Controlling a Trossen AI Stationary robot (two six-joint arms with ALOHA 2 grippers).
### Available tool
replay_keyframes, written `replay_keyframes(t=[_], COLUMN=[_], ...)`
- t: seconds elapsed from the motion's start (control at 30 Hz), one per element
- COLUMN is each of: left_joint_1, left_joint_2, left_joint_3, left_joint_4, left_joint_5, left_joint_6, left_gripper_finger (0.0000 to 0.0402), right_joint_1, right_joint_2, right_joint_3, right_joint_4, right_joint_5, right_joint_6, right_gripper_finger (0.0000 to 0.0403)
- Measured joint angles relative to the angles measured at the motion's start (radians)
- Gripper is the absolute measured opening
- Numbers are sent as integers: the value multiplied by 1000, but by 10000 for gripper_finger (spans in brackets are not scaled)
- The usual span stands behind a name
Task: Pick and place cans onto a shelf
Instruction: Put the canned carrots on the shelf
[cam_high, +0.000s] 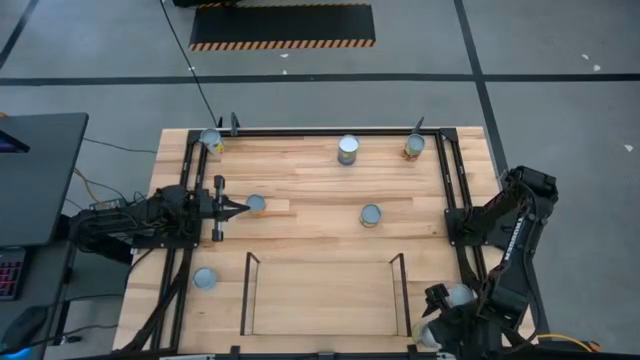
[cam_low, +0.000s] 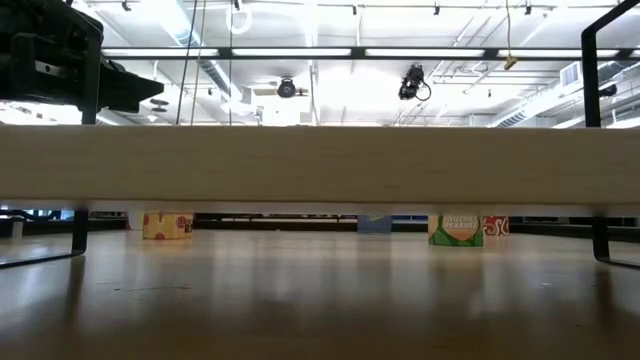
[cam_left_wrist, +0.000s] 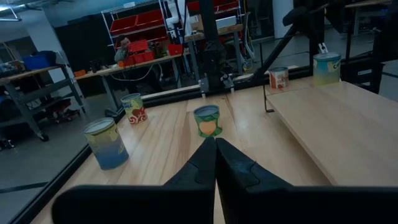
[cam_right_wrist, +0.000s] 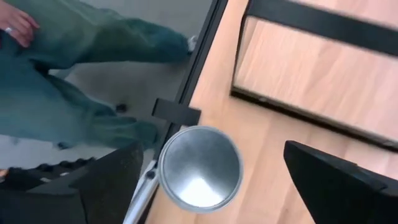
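Hovering wide-open over a can (cam_right_wrist: 200, 168), right gripper (cam_right_wrist: 205, 186), left gripper (cam_high: 240, 208) pinched closed, empty shelf (cam_high: 320, 300).

An industrial workshop or robotics lab is being shown. Metal racks with red storage bins (cam_left_wrist: 134, 23) and workbenches (cam_left_wrist: 93, 73) are being seen behind the table, exposed ducts and strip lights (cam_low: 300, 52) are being displayed overhead, and a hazard-striped mat (cam_high: 282, 26) is lying on the taped grey floor.
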Motion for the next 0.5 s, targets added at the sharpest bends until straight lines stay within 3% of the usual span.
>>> replay_keyframes(t=[0.17,0.5], left_joint_1=[0,0], left_joint_2=[0,0], left_joint_3=[0,0], left_joint_4=[0,0], left_joint_5=[0,0], left_joint_6=[0,0], left_gripper_finger=[11,11], right_joint_1=[21,-5], right_joint_2=[0,5], right_joint_3=[-24,-58], right_joint_4=[15,-6], right_joint_5=[30,-34], right_joint_6=[21,183], right_gripper_finger=[395,394])
